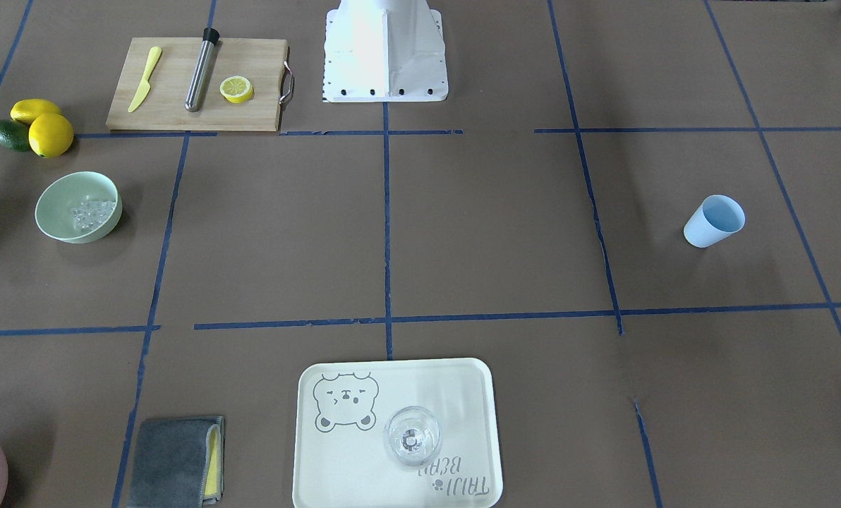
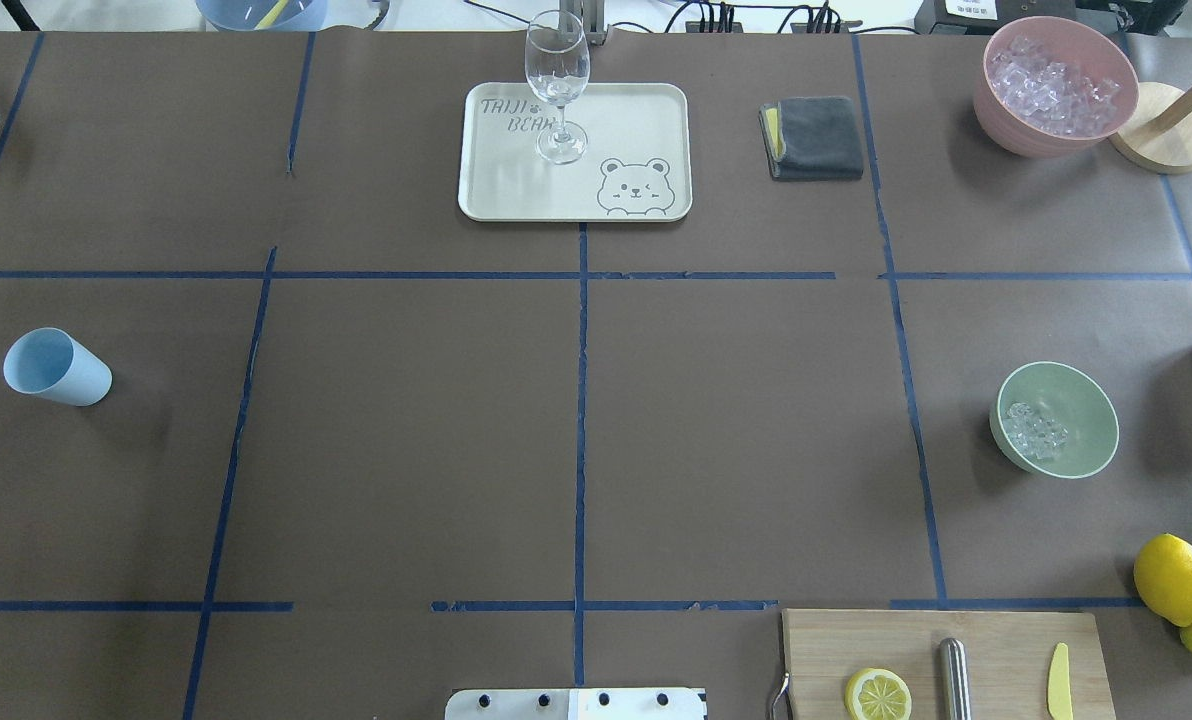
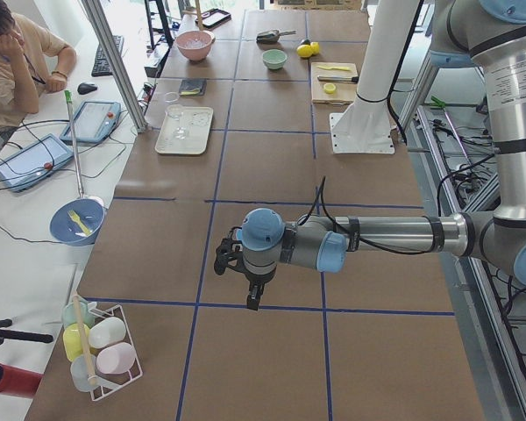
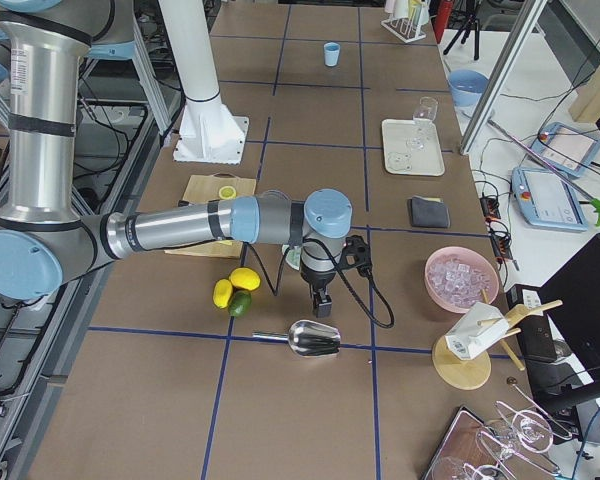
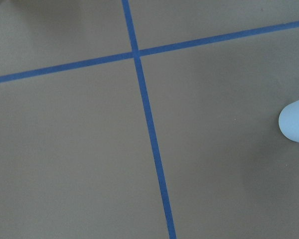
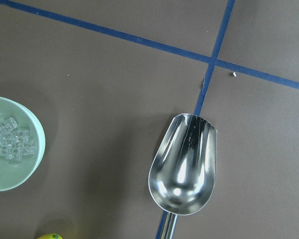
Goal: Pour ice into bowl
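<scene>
The pale mint-green bowl [image 2: 1084,408] stands on the robot's right side of the table with a small heap of clear ice cubes [image 2: 1035,431] inside. It also shows in the front view [image 1: 64,194] and the right wrist view [image 6: 21,172], ice [image 6: 10,142] in it. My right gripper [image 4: 321,300] hangs above an empty steel scoop [image 6: 186,164] lying on the table beside the bowl. My left gripper [image 3: 253,296] hangs over bare table near the light blue cup [image 2: 56,366]. Both grippers show only in side views; both are open.
A pink container of crushed ice [image 2: 1054,85] stands far right by a wooden stand. A wine glass [image 2: 558,85] stands on a tray [image 2: 516,195]. A grey cloth [image 2: 813,137], lemons [image 2: 1171,578] and a cutting board [image 2: 1006,640] with lemon half, muddler and knife lie around.
</scene>
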Tool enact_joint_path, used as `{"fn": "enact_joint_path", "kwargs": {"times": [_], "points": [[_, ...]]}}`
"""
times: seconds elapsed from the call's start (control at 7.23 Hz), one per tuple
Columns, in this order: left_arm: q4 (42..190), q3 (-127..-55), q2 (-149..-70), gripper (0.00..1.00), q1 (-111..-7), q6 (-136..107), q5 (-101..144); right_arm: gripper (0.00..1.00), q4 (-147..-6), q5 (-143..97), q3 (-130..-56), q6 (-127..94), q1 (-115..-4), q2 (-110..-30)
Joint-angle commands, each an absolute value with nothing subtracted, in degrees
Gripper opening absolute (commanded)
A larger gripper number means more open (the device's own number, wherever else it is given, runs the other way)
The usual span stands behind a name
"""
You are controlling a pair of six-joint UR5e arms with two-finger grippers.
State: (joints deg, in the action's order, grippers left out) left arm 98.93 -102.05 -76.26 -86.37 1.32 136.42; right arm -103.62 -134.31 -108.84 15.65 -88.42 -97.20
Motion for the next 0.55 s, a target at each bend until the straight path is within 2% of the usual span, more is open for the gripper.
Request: {"fn": "enact_joint_path", "kwargs": {"times": [0.0, 0.42], "points": [[97.65, -102.22, -76.20, 1.00, -86.40, 1.32, 136.41, 1.00, -103.62, -134.30, -108.81, 15.64, -88.42, -97.21], [97.56, -103.19, -76.45, 1.00, -86.57, 1.32, 136.32, 1.00, -103.71, -134.38, -108.28, 15.65, -88.42, -97.47]]}}
